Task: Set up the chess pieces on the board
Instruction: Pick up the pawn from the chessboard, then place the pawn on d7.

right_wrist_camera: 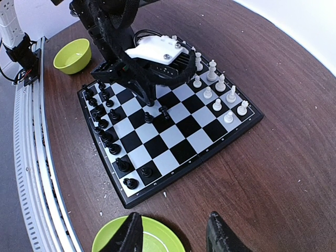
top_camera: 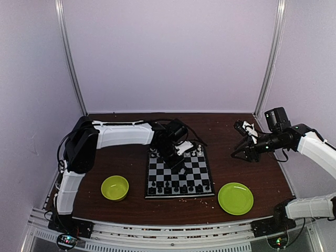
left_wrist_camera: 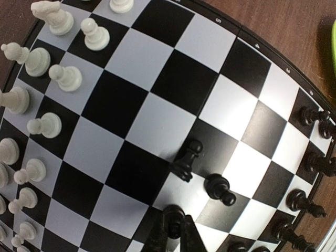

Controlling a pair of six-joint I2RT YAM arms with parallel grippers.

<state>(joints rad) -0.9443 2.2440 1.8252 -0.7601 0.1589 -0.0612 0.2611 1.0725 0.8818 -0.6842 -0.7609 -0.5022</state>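
Black glossy plastic, a round-headed pawn stands upright in the pinch of the left gripper, jaws closed on it over the checked board. In the left wrist view its rows of black pieces lie toward 3 o'clock, the matte white pieces at 9 to 11. The right gripper hangs half open and empty above the lime-green plate, off the board at 3 o'clock in the top view, so the left arm is plainly nearer.
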